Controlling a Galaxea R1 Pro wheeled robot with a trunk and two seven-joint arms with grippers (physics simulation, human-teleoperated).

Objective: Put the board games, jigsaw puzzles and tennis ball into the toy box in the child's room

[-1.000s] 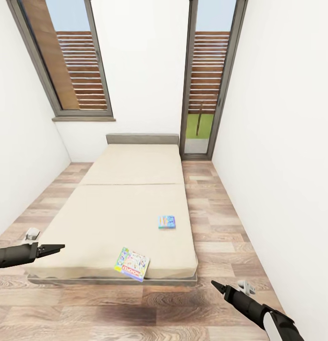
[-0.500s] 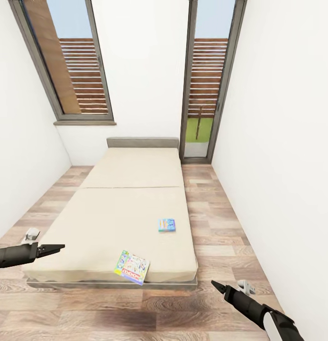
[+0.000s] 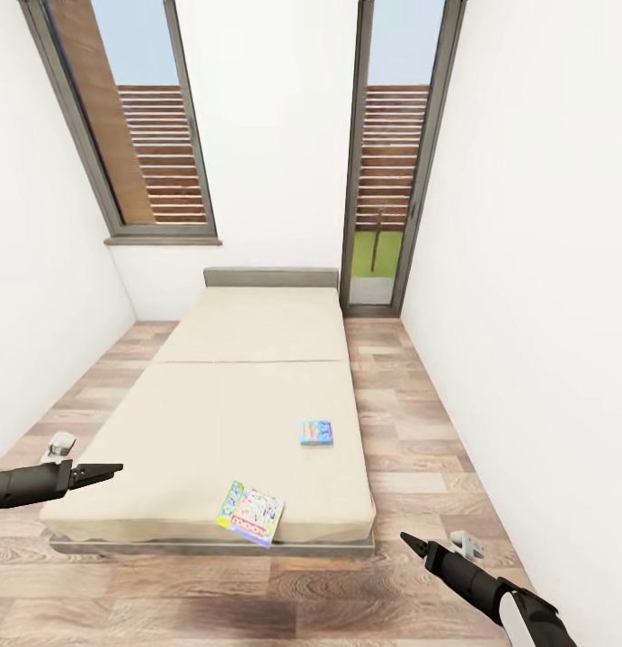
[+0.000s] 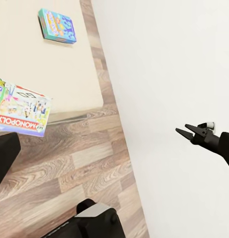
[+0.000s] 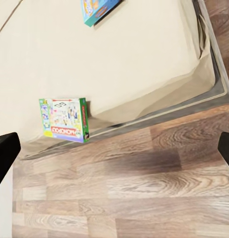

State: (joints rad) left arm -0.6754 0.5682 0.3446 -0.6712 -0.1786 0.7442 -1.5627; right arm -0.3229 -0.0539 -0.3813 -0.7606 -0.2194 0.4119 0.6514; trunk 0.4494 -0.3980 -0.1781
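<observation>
black slim forearms, pointed black tool tips; right arm (image 3: 518, 611) w/ white segment nr elbow.

Beige bed (image 3: 248, 395) carries two board games (image 3: 251, 512) (near foot)

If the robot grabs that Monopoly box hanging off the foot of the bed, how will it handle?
The Monopoly box looks flat and stiff, probably light. Its corner overhangs the bed edge, so a nudge might tip it onto the floor. That overhang likely gives fingers an edge to pinch.

Bedroom at home: bed (image 3: 248, 395), tall windows (image 3: 140, 117)
</observation>
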